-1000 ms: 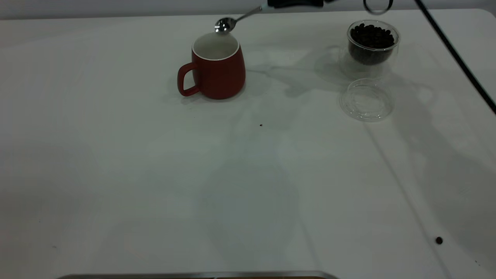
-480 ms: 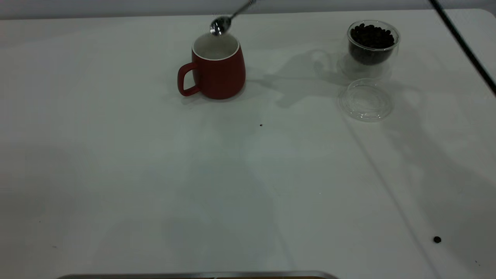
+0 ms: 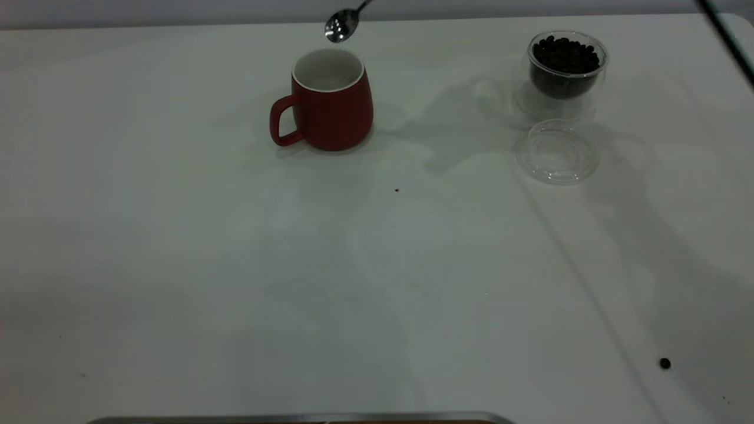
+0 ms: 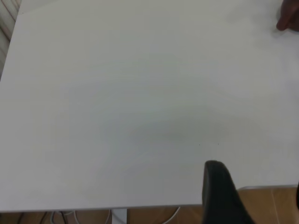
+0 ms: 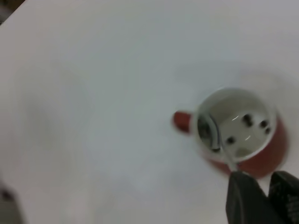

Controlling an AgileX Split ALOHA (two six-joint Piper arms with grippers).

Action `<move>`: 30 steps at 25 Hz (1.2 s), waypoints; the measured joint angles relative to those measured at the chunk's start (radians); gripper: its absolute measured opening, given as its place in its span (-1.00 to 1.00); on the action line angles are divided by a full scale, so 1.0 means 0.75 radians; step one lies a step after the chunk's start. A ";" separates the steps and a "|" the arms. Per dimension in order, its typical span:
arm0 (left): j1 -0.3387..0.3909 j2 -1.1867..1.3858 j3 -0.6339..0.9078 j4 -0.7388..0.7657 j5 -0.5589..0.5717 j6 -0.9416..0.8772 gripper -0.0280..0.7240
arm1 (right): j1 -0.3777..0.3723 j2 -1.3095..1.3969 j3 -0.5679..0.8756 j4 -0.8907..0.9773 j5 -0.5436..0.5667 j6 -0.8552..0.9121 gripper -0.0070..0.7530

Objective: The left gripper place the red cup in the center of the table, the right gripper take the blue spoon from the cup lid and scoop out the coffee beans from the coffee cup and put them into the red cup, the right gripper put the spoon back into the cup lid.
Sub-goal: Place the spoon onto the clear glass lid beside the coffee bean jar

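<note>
The red cup (image 3: 330,100) stands upright on the white table (image 3: 235,265), left of middle toward the far edge. In the right wrist view, the red cup (image 5: 268,154) holds several coffee beans (image 5: 246,119). The blue spoon's metal bowl (image 3: 340,26) hangs just above the cup's far rim, its handle hidden. My right gripper (image 5: 257,176) is shut on the spoon (image 5: 205,128) above the cup; it is out of the exterior view. The coffee cup (image 3: 566,65), full of beans, stands at the far right with the empty cup lid (image 3: 556,152) in front. My left gripper (image 4: 257,196) hangs open over the table edge.
One stray bean (image 3: 665,363) lies near the front right of the table, and a tiny dark speck (image 3: 396,190) lies in front of the red cup. A black cable (image 3: 727,41) crosses the far right corner. The red cup (image 4: 289,18) shows at one corner of the left wrist view.
The spoon's bowl has risen from the red cup's rim and its neck now slants more steeply. The right gripper has moved up out of the exterior view.
</note>
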 joint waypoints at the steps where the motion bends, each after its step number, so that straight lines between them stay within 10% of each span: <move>1: 0.000 0.000 0.000 0.000 0.000 0.000 0.26 | 0.000 -0.041 0.000 -0.049 0.050 0.040 -0.71; 15: 0.000 0.000 0.000 0.000 0.000 0.002 0.26 | -0.320 -0.374 0.254 -0.168 0.283 0.281 -0.71; 30: 0.000 0.000 0.000 0.000 0.000 0.002 0.26 | -0.600 -0.249 1.029 0.554 -0.398 -0.211 -0.71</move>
